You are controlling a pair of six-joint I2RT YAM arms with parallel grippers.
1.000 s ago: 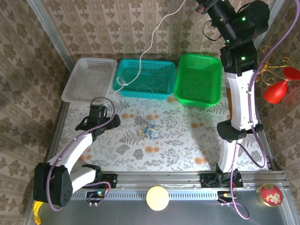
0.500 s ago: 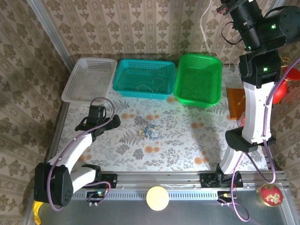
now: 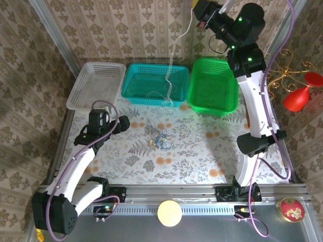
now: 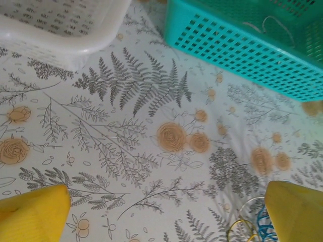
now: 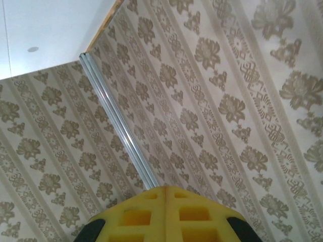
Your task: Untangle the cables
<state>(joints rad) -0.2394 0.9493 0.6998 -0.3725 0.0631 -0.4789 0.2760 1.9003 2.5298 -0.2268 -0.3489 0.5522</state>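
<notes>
The cables are clumped mid-table just right of the wide-open left gripper, the right gripper is clenched on a white cable dangling into the far-edge teal basket, and it's all feather-light, floppy, snaggy stuff, so I'd pinch one loose outer loop.

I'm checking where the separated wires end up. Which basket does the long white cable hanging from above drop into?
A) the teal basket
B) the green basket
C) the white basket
A: the white cable runs down from the top of the overhead view and its lower end lies inside the teal basket.
</notes>
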